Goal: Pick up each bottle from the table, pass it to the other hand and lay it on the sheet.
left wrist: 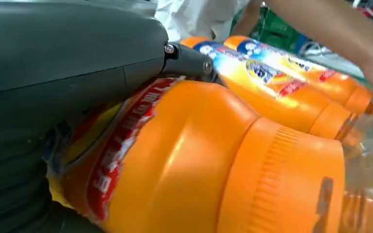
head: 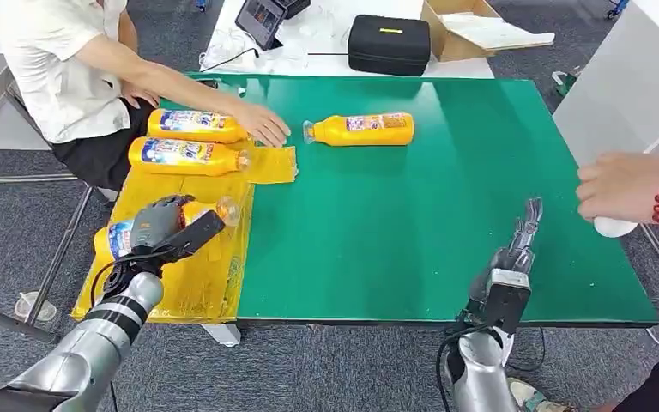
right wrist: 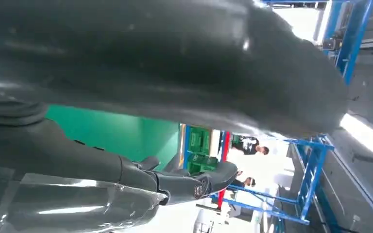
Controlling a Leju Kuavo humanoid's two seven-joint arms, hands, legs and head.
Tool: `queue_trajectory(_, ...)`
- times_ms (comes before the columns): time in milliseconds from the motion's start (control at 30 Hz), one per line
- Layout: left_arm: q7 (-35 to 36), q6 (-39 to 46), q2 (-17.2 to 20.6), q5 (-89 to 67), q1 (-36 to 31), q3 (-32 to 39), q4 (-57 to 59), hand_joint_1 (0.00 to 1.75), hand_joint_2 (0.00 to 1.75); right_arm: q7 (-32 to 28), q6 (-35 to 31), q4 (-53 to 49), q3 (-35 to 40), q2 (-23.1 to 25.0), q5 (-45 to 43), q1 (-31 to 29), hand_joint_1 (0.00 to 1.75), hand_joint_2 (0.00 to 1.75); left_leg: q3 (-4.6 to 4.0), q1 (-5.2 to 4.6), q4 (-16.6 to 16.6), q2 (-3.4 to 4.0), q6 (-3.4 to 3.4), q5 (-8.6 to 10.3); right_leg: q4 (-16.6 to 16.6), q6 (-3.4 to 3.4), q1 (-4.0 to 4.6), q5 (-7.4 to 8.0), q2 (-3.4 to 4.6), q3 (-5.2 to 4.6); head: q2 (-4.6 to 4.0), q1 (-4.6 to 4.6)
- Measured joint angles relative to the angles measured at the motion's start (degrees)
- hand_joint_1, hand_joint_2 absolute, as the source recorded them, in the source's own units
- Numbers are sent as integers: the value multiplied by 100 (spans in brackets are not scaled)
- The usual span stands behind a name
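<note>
I see my left hand point(head: 167, 227) gripping an orange plastic bottle point(head: 120, 239) over the yellow sheet point(head: 214, 275); my right hand point(head: 519, 245) hangs empty, fingers extended.

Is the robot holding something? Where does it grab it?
Yes. Its left hand holds an orange bottle around the body, over the yellow sheet. The right hand holds nothing.

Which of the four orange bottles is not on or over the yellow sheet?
The bottle alone on the green table, right of the yellow sheet; two others lie on that sheet, and the left hand holds the third over it.
</note>
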Motion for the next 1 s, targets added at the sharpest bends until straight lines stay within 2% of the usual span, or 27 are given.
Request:
queue_trajectory(67, 4, -173, 9, -85, -3, -31, 50, 12, 175, 0, 44, 22, 2, 0, 18, -5, 0, 0, 1, 0, 0, 1, 0, 1, 2, 0, 0, 0, 0, 0, 0, 2)
queue_trajectory(133, 4, -340, 37, -242, -3, -115, 94, 0, 175, 0, 89, 52, 22, 4, 31, -26, 0, 0, 1, 0, 0, 1, -1, 1, 5, 0, 0, 0, 0, 0, 0, 2)
queue_trajectory(333, -112, -739, 76, -194, 2, -282, 184, 0, 175, 0, 127, 125, 107, 26, 31, -87, 0, 0, 0, 1, 0, -3, -1, 2, 5, 0, 0, -1, -1, 2, 0, 4)
queue_trajectory(567, -512, -2522, 166, 267, -275, -179, 203, 0, 175, 0, 312, 210, 118, 28, -37, -162, 0, 0, 22, 0, -1, -55, -2, 6, 5, 8, -1, -14, -34, 42, 0, 2)
queue_trajectory(1000, -735, -2668, 264, 251, -303, -166, 203, 0, 175, 0, 350, 291, 116, 33, -63, -230, 0, 0, 43, 0, -1, -53, -2, 6, 6, 9, -1, -13, -31, 59, 0, 0)
